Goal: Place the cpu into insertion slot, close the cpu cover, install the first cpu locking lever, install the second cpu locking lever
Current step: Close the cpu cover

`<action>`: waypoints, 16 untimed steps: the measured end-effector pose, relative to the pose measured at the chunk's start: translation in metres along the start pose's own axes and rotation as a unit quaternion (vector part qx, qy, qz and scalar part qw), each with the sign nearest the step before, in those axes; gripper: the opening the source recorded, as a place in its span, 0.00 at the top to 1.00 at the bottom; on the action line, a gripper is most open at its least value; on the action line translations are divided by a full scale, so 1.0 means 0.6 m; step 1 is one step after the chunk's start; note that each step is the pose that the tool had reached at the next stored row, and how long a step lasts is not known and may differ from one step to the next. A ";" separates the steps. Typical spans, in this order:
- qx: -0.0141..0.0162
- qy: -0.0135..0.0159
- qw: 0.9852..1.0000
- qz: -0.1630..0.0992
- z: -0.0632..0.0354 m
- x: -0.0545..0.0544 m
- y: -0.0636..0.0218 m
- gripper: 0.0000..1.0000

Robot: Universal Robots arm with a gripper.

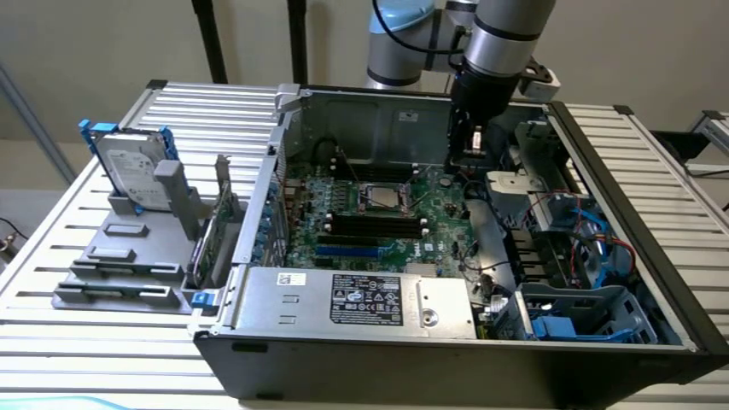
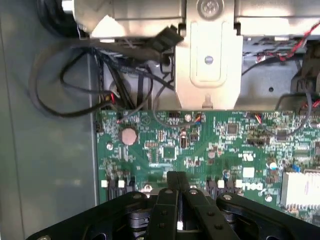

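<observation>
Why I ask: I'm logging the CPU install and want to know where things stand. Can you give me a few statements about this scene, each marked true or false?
1. The gripper is shut. True.
2. The gripper hangs over the hard drive. False: it is inside the computer case, above the motherboard.
3. The hard drive stands outside the case on the table, toward the exterior view's left. True.
4. The motherboard is red. False: it is green.
5. A round coin battery sits on the motherboard. True.
6. The gripper is directly over the CPU socket. False: it is off toward the exterior view's right of it.
</observation>
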State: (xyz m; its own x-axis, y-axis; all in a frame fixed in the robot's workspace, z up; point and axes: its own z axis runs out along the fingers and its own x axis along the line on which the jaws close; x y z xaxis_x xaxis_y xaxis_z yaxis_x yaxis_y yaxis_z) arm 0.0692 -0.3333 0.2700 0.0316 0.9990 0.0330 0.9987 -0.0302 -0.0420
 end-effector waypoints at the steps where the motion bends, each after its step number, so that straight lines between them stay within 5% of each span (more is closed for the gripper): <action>1: 0.000 0.000 1.000 0.000 0.003 0.000 0.003 0.89; 7: 0.000 0.000 1.000 -0.004 0.021 -0.001 0.004 0.89; 12: 0.001 0.000 1.000 -0.005 0.033 -0.001 -0.013 0.89; 13: 0.003 0.000 1.000 -0.005 0.034 -0.002 -0.017 0.89; 16: 0.023 -0.001 1.000 -0.005 0.034 -0.002 -0.023 0.89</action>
State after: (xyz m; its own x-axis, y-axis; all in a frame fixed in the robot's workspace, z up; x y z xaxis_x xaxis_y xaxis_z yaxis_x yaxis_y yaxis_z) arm 0.0547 -0.3333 0.2500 0.0216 0.9992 0.0323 0.9960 -0.0187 -0.0876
